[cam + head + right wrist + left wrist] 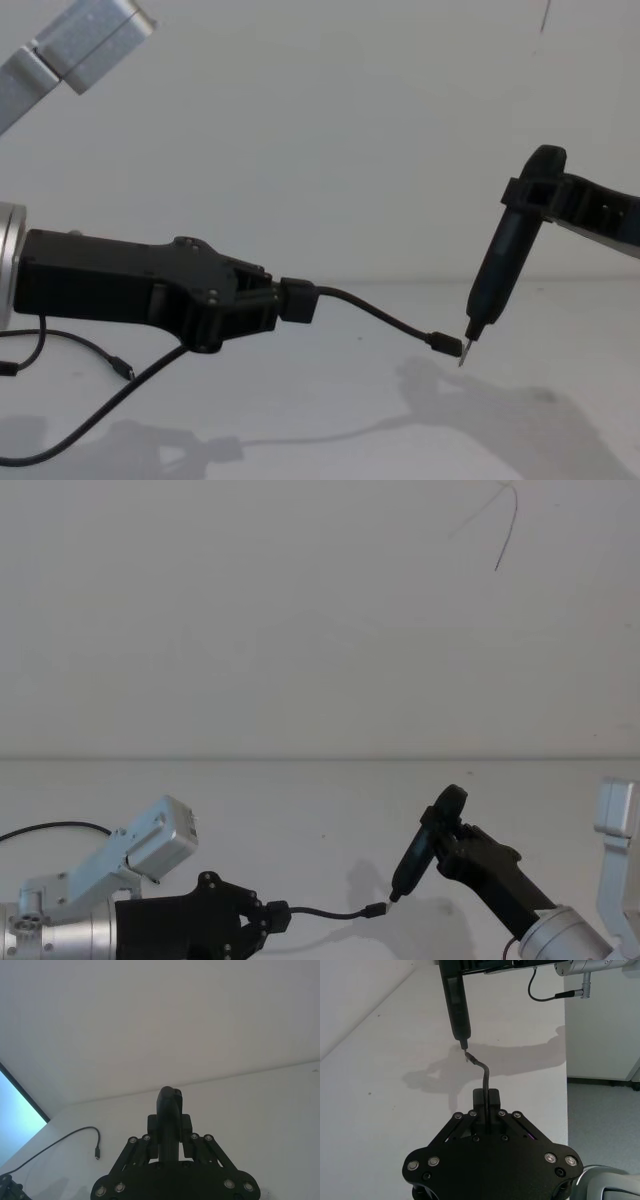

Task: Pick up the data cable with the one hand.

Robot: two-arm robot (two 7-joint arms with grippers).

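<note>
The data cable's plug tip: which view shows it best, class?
The chest view: the data cable runs side-on from the left gripper to its plug. The head view shows it smaller; the left wrist view shows it foreshortened.

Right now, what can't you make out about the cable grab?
- Left gripper holds the data cable; its fingers cover the held part, chest view.
- Plug tip and the stick-like object in the right gripper: touching or apart, too small to tell.
- Cable's trailing end: cut off by the chest view's left edge.
</note>
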